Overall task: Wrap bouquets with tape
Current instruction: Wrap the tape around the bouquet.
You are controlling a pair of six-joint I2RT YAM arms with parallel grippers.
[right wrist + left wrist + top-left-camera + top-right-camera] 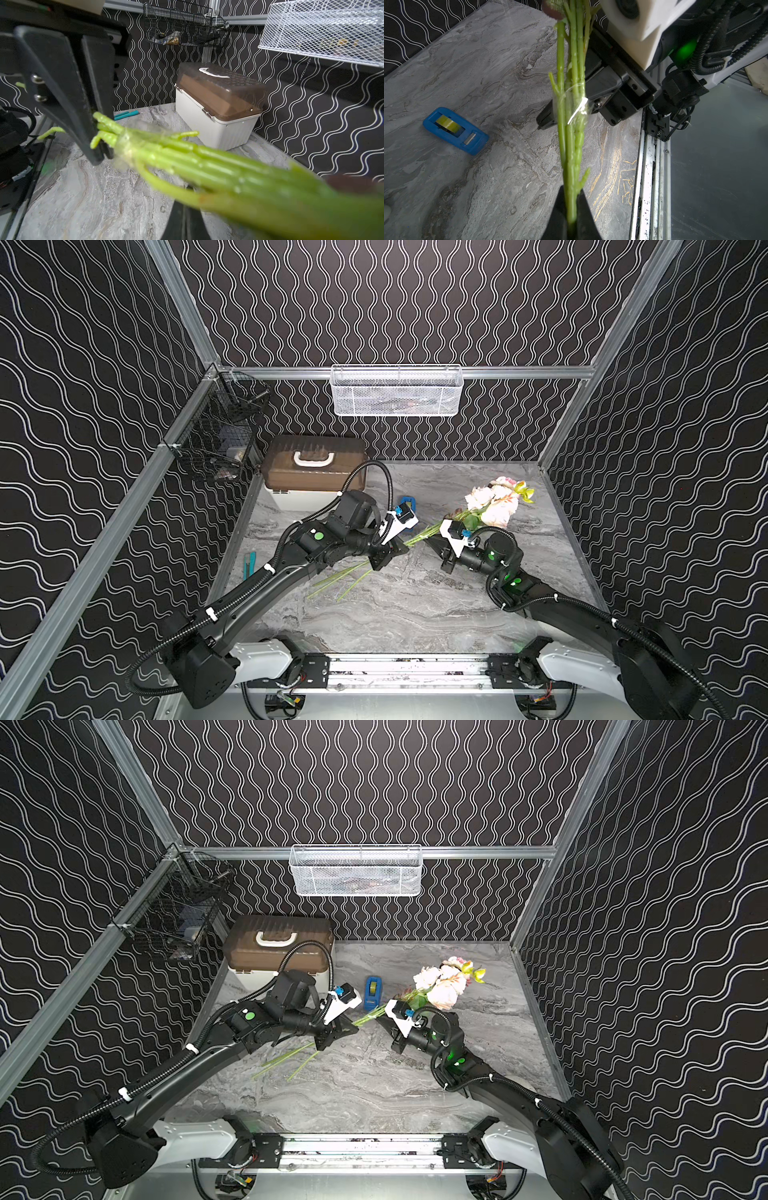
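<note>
Counter [374, 1094]: grey, marbled. Bouquet [442, 984] runs aslant, blooms toward 2 o'clock, stem ends fanned toward 8 o'clock. Left end effector [351, 1030] is clamped on the stems near mid-length. Right end effector [380, 1020] points to 10 o'clock and meets the stems just below the leaves; its grip cannot be made out. Tape [372, 992] stands at 12 o'clock of both, touching neither. Brown-lidded box [278, 952] occupies the 10 o'clock corner. White basket [355, 871] hangs on the rear rail, black basket [174, 915] at 10 o'clock.
</note>
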